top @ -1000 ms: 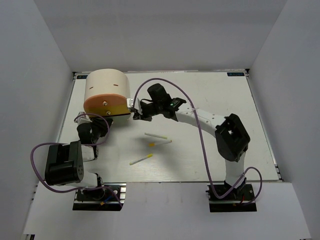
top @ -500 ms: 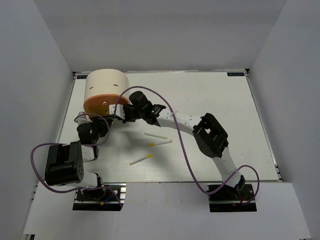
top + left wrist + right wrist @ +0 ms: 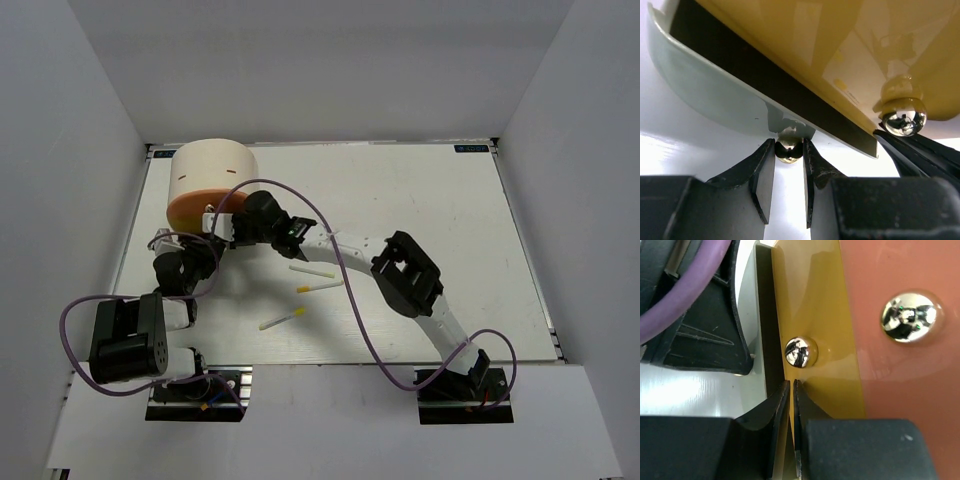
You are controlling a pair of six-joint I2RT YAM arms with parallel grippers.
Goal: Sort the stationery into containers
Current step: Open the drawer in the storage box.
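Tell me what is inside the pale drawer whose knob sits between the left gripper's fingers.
Only a dark gap shows behind the pale drawer front; its contents are hidden. The left gripper is shut on its knob, under the yellow drawer.

**A:** What did the container look like?

**B:** I saw a large cream-beige drum organiser (image 3: 212,165) at the far left of the table (image 3: 430,200). Its flat face (image 3: 192,212), orange fading to yellow, was turned towards my side. Close up, a yellow panel (image 3: 812,300) sat beside an orange-pink panel (image 3: 900,390). Each carried one round, shiny knob (image 3: 800,351). A dark gap ran along the yellow panel's edge.

**A:** And the stationery?

**B:** Three thin white sticks with yellow ends lay flat near the table's middle, apart from the organiser. The far stick (image 3: 312,270) and the middle stick (image 3: 322,287) lay close together. The near stick (image 3: 281,319) lay to their left.
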